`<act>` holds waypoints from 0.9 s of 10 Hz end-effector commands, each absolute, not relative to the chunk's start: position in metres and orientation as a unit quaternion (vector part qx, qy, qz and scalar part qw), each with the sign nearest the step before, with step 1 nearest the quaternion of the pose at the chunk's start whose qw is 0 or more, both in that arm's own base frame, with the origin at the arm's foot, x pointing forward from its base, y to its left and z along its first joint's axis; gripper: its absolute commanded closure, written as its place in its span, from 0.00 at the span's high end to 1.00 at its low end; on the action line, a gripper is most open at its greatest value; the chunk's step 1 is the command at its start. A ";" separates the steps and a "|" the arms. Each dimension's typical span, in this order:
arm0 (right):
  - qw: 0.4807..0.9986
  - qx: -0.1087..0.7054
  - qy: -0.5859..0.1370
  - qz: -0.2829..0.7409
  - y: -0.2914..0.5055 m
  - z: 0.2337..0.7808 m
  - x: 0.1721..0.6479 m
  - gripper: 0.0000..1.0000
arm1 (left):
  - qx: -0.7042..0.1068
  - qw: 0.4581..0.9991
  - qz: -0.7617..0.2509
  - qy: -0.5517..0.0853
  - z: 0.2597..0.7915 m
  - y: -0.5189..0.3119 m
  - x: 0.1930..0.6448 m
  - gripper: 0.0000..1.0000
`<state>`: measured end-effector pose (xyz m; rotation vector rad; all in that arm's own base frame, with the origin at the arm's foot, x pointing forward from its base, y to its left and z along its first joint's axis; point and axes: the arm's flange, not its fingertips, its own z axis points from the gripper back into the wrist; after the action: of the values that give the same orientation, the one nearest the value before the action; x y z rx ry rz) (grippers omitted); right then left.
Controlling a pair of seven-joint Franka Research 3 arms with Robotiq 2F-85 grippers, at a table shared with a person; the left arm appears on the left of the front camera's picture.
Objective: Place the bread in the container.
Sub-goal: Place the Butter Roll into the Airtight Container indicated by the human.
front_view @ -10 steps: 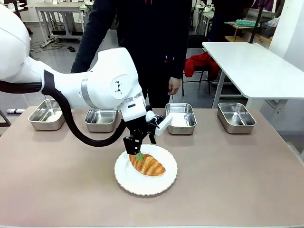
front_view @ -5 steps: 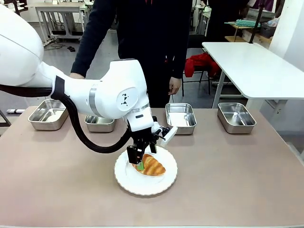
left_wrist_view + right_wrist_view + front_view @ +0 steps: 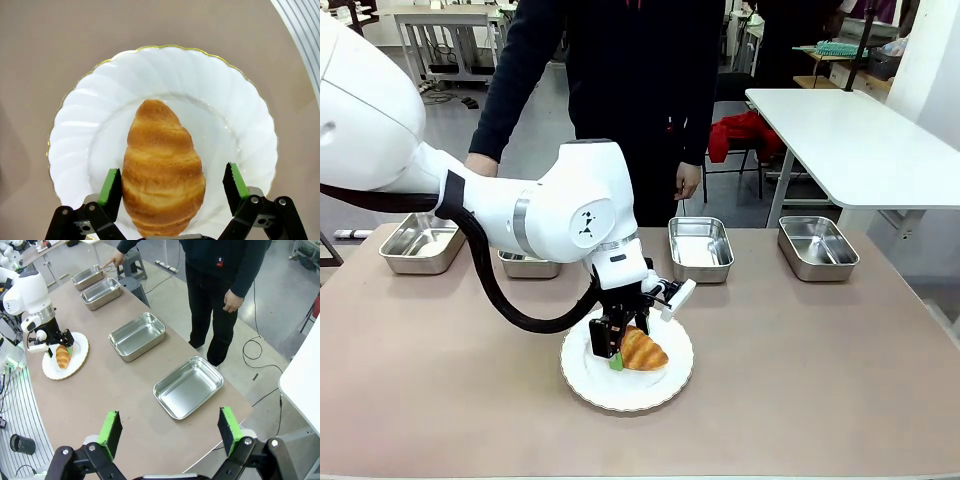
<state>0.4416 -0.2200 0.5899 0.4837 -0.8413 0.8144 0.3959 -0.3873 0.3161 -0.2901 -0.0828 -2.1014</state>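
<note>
- Golden-brown bread [image 3: 163, 172] is lying at the centre of the white plate [image 3: 240, 115], near the table's [image 3: 820, 380] robot-side edge.
- We are seeing the left gripper [image 3: 172, 187] spread wide, fingers flanking the bread, not gripping it.
- We are noting the right gripper [image 3: 170, 432] standing wide, holding nothing.
- Steel containers [image 3: 700, 248] are lining the far edge.
</note>
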 end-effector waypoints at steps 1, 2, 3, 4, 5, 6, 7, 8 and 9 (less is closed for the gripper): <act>0.803 0.227 -0.398 0.382 -0.218 0.592 0.442 1.00 | -0.094 0.492 -0.865 -0.033 0.310 -0.391 0.389 1.00; 0.803 0.227 -0.398 0.382 -0.218 0.592 0.442 1.00 | -0.088 0.491 -0.866 -0.037 0.307 -0.392 0.388 1.00; 0.803 0.227 -0.398 0.382 -0.218 0.592 0.442 1.00 | -0.078 0.492 -0.866 -0.037 0.305 -0.393 0.388 1.00; 0.803 0.227 -0.398 0.382 -0.218 0.592 0.442 1.00 | -0.068 0.489 -0.869 -0.035 0.300 -0.394 0.388 1.00; 0.803 0.227 -0.398 0.382 -0.218 0.592 0.442 1.00 | -0.070 0.484 -0.871 -0.037 0.298 -0.395 0.387 1.00; 0.803 0.227 -0.398 0.382 -0.218 0.592 0.442 1.00 | -0.065 0.484 -0.872 -0.042 0.299 -0.394 0.386 1.00; 0.803 0.227 -0.398 0.382 -0.218 0.592 0.442 1.00 | -0.059 0.484 -0.872 -0.046 0.300 -0.394 0.385 1.00; 0.803 0.227 -0.398 0.382 -0.218 0.592 0.442 1.00 | -0.058 0.487 -0.870 -0.045 0.299 -0.394 0.385 0.81; 0.803 0.227 -0.398 0.382 -0.218 0.592 0.442 1.00 | -0.060 0.488 -0.870 -0.040 0.299 -0.394 0.386 0.80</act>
<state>0.4416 -0.2200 0.5899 0.4837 -0.8413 0.8144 0.3920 -0.3966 0.3008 -0.1743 -0.1113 -2.1319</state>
